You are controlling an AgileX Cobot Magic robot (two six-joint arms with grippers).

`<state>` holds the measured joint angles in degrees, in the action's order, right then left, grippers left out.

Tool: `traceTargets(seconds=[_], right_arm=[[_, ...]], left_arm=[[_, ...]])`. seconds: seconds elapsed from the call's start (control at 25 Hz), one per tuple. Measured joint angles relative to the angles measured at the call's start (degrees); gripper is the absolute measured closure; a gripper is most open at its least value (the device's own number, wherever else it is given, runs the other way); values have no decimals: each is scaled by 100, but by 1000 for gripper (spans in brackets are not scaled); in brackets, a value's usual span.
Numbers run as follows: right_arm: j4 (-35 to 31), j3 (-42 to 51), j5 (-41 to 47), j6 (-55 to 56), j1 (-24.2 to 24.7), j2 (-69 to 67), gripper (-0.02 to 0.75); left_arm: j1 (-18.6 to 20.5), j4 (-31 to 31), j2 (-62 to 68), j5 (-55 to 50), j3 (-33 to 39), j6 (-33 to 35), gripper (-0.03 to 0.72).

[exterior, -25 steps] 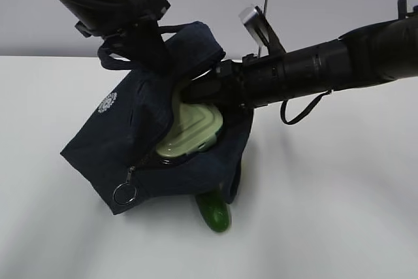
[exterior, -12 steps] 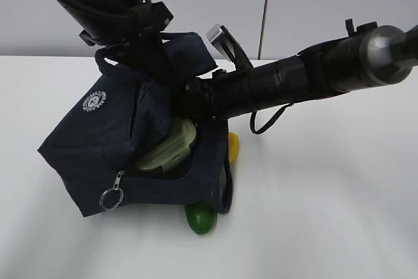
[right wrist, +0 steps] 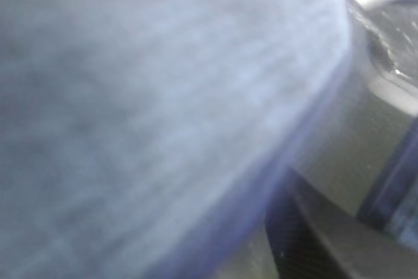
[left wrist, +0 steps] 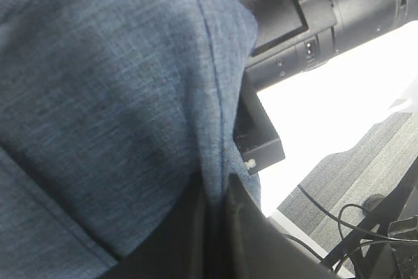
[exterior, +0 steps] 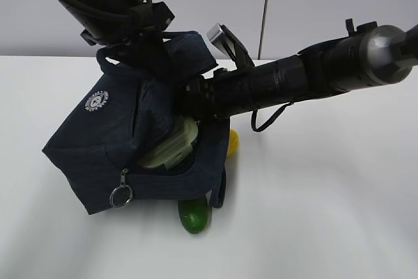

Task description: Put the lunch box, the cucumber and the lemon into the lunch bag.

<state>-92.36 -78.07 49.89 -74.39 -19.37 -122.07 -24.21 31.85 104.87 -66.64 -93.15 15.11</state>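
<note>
The dark navy lunch bag (exterior: 98,142) hangs tilted, its open mouth facing right. My left gripper (exterior: 151,53) is shut on the fabric at the bag's top; in the left wrist view its dark fingers (left wrist: 245,227) pinch a fold of the bag (left wrist: 117,96). My right gripper (exterior: 189,104) reaches into the bag's mouth, its fingertips hidden by the flap. The lunch box (exterior: 171,145) with its sage-green lid sits tilted inside the opening, just below that gripper. The cucumber (exterior: 194,213) lies on the table under the bag. The lemon (exterior: 232,143) lies behind the bag's right edge.
The zipper's metal ring pull (exterior: 121,195) hangs at the bag's lower front. A loop handle (exterior: 221,191) dangles by the cucumber. The white table (exterior: 326,213) lies to the right and in front. The right wrist view shows mostly blurred bag fabric (right wrist: 144,109).
The bag has shifted slightly left. The right arm has pushed further into the mouth and the lunch box sits deeper. The lemon has come into sight.
</note>
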Motion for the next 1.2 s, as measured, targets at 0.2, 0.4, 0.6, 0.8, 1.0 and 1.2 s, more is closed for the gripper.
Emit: traceTargets(seconds=[0.2, 0.4, 0.6, 0.8, 1.0, 1.2], right_arm=[[-40, 0, 11, -12, 0, 0, 332], [-148, -27, 154, -12, 0, 0, 302], [-59, -27, 273, -12, 0, 0, 294], [220, -31, 644, 9, 131, 34, 294], [262, -40, 1163, 186, 425, 45, 293], [311, -54, 1572, 320, 812, 171, 294]], left_arm=[[0, 0, 0, 10, 0, 0, 690], [0, -89, 24, 10, 0, 0, 690], [0, -48, 24, 22, 0, 0, 690], [121, -47, 24, 22, 0, 0, 690], [334, -37, 24, 22, 0, 4, 690], [493, -80, 24, 22, 0, 4, 690]])
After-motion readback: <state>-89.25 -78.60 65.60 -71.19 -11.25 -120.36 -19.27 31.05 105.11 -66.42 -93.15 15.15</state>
